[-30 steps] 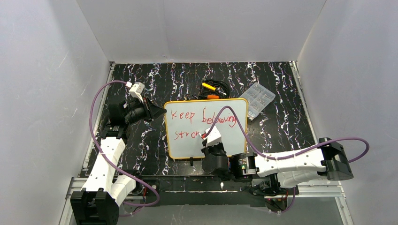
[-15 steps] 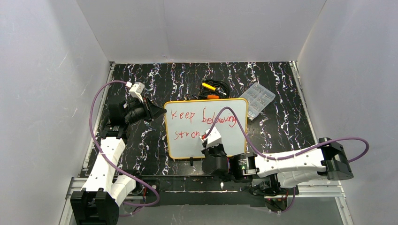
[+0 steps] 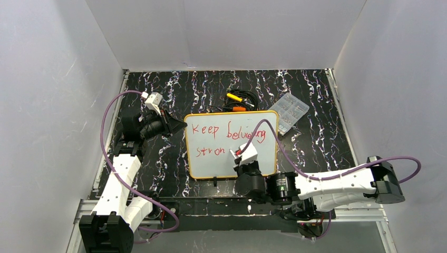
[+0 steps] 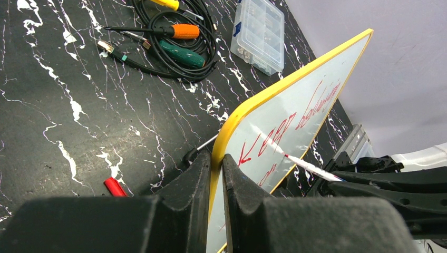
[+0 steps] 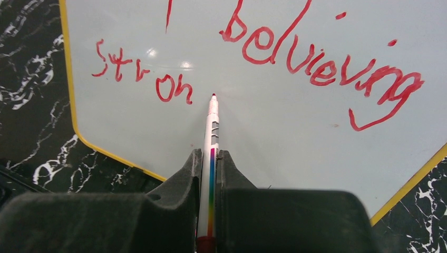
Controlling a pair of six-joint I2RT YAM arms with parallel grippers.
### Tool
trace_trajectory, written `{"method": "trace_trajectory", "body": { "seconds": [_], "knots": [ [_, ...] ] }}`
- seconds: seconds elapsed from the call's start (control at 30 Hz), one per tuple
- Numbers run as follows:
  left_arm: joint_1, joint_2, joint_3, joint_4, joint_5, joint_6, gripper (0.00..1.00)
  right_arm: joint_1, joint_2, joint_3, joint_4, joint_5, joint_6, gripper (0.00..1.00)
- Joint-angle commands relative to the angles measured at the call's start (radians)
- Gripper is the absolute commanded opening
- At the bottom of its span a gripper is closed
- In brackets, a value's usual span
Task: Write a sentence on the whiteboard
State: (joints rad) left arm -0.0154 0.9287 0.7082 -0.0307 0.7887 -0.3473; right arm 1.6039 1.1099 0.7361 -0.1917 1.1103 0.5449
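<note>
Whiteboard (image 3: 208, 164) lay mid-way across the bench (image 3: 316, 138), its yellow rim pinched at the far-left corner by the left jaws. Right jaws were clamped on one marker (image 5: 212, 121), tip at blank white just right of "stron". Sentence (image 3: 227, 131) ran in two red lines; bare board lay open rightward.

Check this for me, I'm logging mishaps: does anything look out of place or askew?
A small red piece, maybe a cap, lies loose on the table beside the left gripper, which clamps the whiteboard's rim. The sentence runs roughly level.
</note>
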Motion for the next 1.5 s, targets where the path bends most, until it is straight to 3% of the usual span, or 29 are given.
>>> {"method": "trace_trajectory", "body": {
  "seconds": [0.0, 0.53, 1.0, 1.47],
  "knots": [
    [-0.016, -0.002, 0.022, -0.043, 0.050, 0.002, 0.00, 0.003, 0.040, 0.047, -0.027, 0.052, 0.008, 0.01],
    [-0.018, 0.001, 0.022, -0.042, 0.050, 0.004, 0.00, 0.002, 0.093, 0.068, 0.090, 0.078, -0.117, 0.01],
    [-0.018, -0.002, 0.023, -0.043, 0.050, 0.004, 0.00, 0.006, 0.074, 0.059, -0.026, -0.004, -0.018, 0.01],
    [-0.020, -0.001, 0.022, -0.043, 0.050, 0.004, 0.00, 0.010, 0.062, 0.077, -0.025, 0.089, -0.058, 0.01]
  ]
}}
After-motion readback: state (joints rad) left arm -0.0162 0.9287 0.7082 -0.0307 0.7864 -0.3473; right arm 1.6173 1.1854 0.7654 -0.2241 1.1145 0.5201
